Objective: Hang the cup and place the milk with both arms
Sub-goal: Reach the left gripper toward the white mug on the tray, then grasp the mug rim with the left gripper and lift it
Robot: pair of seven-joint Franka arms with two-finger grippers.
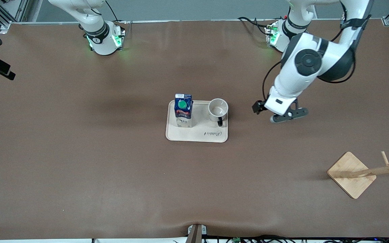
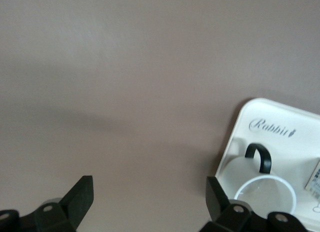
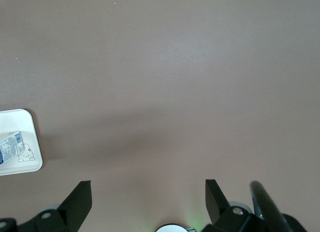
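**Cup and milk on the tray, both jaws empty**

Front view: the cup point(image 1: 218, 108) and the milk point(image 1: 183, 110) stand upright side by side on a cream tray point(image 1: 198, 135) in the middle of the brown counter point(image 1: 79, 152), the cup toward the left arm's end. The cup is white, its black handle turned toward the front camera; the milk is a dark blue carton with a green cap. The left gripper point(image 1: 287, 114) hangs over bare counter, apart from the tray, at the cup's side. A wooden rack point(image 1: 360, 172) stands near the left arm's end, closer to the camera. Of the right arm only the base, part of the upper arm and the gripper show; it waits.

Left wrist view: the left gripper's point(image 2: 150, 197) jaws are spread wide and hold nothing; the cup point(image 2: 265, 192) sits just outside one finger point(image 2: 220, 197), in the tray's point(image 2: 280, 111) corner.

Right wrist view: the right gripper's point(image 3: 147, 199) jaws gape wide, empty, over bare counter; the tray's corner with the milk point(image 3: 10, 147) lies well off to one side
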